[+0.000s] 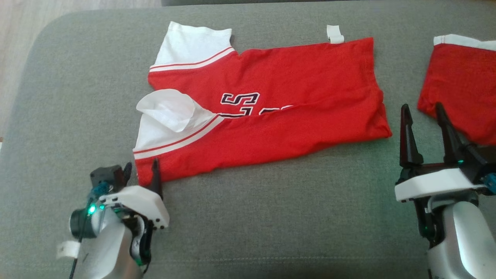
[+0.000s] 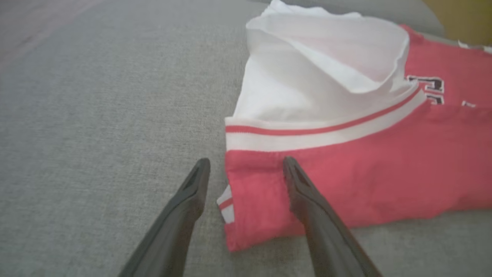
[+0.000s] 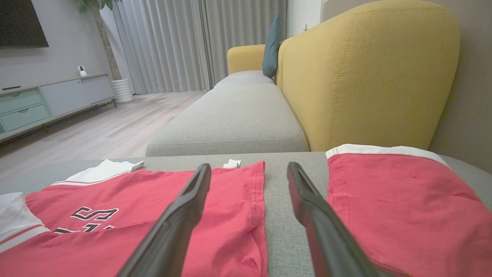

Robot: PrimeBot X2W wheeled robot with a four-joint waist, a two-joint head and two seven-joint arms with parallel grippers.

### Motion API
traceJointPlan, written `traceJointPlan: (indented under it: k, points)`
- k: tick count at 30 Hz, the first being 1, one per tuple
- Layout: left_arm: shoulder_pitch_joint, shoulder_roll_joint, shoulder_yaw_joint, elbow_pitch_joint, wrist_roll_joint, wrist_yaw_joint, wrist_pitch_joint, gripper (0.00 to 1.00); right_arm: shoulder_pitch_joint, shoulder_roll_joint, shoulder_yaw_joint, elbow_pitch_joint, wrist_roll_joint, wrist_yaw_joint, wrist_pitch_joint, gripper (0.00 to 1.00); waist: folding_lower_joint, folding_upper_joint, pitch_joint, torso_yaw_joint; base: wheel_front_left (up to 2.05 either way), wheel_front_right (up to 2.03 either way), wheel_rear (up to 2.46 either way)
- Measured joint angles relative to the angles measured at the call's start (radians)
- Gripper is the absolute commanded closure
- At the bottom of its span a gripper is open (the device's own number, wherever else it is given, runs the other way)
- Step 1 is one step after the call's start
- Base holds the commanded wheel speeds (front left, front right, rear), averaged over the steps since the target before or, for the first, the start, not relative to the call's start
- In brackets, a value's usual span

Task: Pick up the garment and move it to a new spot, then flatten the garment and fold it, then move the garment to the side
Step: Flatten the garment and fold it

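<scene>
The red garment [image 1: 294, 116] lies spread on the grey cushion [image 1: 271, 217], its white sleeves towards the robot's left and its hem towards the right. A fold runs along its length and cuts across the dark lettering [image 1: 240, 99]. The nearer sleeve [image 1: 166, 112] is curled back on itself, its open cuff standing up, as the left wrist view shows. A small white label [image 1: 335, 34] sticks out at the far edge.

The left pincer [image 1: 141, 167] is at the garment's near left corner with its jaws wide. In the left wrist view, one finger [image 2: 307, 200] lies over the red cloth just below the striped band and the other over bare cushion. It holds nothing.

The right pincer [image 1: 421, 108] also stands wide and empty, over the strip of cushion between the garment's hem and a second red garment [image 1: 461, 89] with a white band, which lies apart at the right. Beyond them rises a yellow sofa back [image 3: 365, 69].
</scene>
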Motion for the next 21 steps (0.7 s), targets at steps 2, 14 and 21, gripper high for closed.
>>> traceJointPlan:
  k: [2, 14, 21]
  points:
    - [-0.012, 0.011, -0.006, 0.038, 0.017, 0.02, 0.013, 0.0, -0.001, 0.0, 0.002, -0.005, 0.0, 0.0, 0.002, 0.0, 0.0, 0.0, 0.004, -0.006, 0.0, 0.0, 0.0]
    - [-0.094, 0.032, -0.045, 0.14, 0.039, -0.022, 0.048, 1.0, -0.002, 0.002, -0.015, -0.008, -0.037, 0.0, 0.07, 0.0, 0.0, 0.0, 0.033, -0.014, 0.0, 0.0, 0.0]
    - [-0.105, 0.023, -0.051, 0.093, 0.037, -0.035, -0.048, 1.0, -0.002, 0.016, -0.095, 0.038, -0.062, 0.0, 0.139, 0.0, 0.0001, 0.0, 0.045, 0.003, 0.0, 0.0, 0.0]
